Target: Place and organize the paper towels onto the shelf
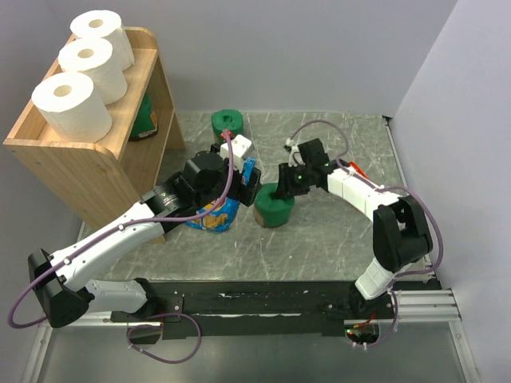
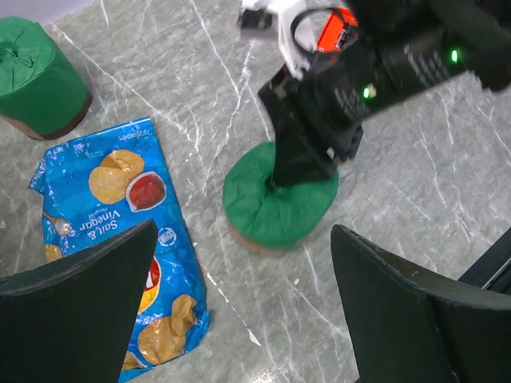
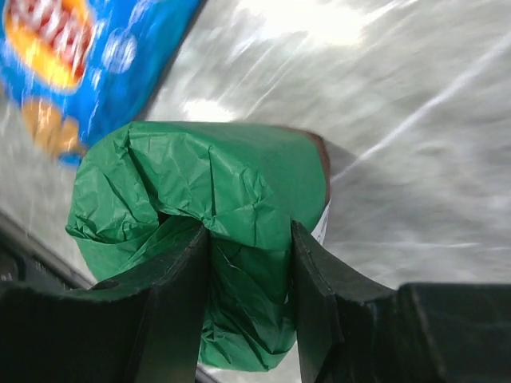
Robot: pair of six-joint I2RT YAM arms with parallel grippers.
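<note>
STEP: grasping one roll for shelving | RIGHT: right gripper is clamping its jaws on the crumpled top of the dark green paper towel roll | LEFT: left gripper is hovering with jaws wide apart and empty, the chip bag lying beneath them | NEXT: probably lifting straight up, then carrying to the wooden shelf, likely a lower tier, since white rolls are filling the top.

The shelf stands at the far left of the worktop, with three paper towel rolls in a row on its top tray and a fourth roll on the tier below. A fifth roll stands on the worktop right of the shelf toward the back. A sixth roll sits mid-worktop, with the chip bag just left of it and the right tool clamped on its top.
</note>
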